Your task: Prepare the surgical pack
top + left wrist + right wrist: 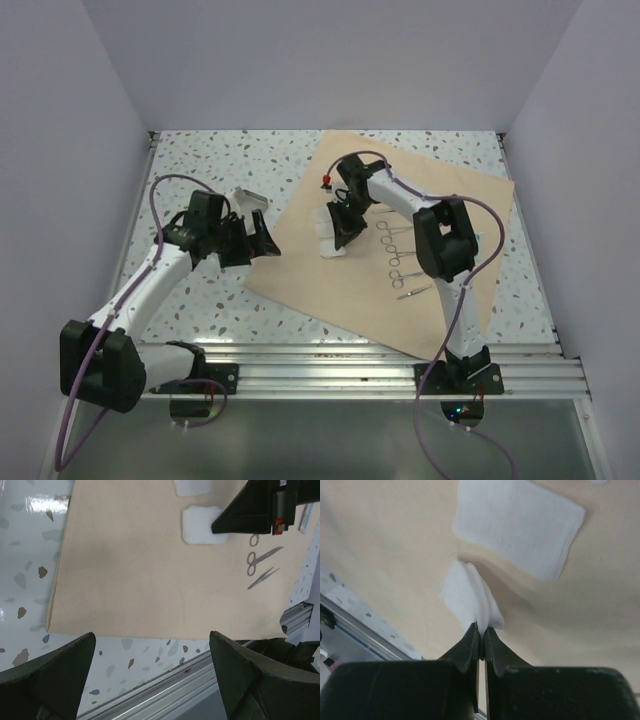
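Note:
The tan wrap sheet [440,290] lies skewed across the right half of the table. My right gripper [482,629] is shut on a white gauze square [467,592], pinching one edge so it bunches up off the sheet. A second gauze square [520,522] lies flat just beyond it. Thin steel instruments [400,258] lie in a row on the sheet to the right of that gripper [338,235]. My left gripper [255,248] hovers open and empty over the sheet's left edge [152,645]. Behind it, a small silver tray [248,199] shows partly.
Scissors [260,560] and a slim pointed instrument [262,577] lie close to the sheet's near right edge. The speckled tabletop [190,150] is bordered by an aluminium rail [350,365] at the front and by white walls on the other sides.

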Robot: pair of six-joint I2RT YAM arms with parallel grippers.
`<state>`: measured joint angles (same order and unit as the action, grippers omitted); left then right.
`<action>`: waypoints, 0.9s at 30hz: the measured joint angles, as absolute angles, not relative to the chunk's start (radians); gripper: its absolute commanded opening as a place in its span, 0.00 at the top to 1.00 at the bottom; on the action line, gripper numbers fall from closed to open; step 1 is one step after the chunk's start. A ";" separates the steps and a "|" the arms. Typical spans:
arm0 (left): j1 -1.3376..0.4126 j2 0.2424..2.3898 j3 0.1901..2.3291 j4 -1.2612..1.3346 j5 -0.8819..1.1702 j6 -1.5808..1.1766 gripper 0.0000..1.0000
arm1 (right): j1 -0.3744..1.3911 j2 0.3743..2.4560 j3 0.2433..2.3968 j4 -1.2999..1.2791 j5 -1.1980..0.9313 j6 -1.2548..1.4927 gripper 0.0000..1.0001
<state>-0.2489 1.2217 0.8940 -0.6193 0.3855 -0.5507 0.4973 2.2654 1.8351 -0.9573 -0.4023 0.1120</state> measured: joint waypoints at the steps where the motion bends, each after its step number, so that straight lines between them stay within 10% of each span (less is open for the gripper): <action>1: -0.249 1.203 0.894 -0.609 0.384 -0.557 0.00 | 0.498 2.236 1.813 -0.958 -0.408 0.111 1.00; 27: -0.351 0.942 0.684 -0.010 1.085 -0.566 0.05 | 0.818 1.507 1.452 -1.017 -0.762 0.031 1.00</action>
<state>-0.3511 0.9421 0.6838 -0.0097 1.0851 -0.5663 0.8177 1.5070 1.4517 -1.0168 -0.7624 0.0315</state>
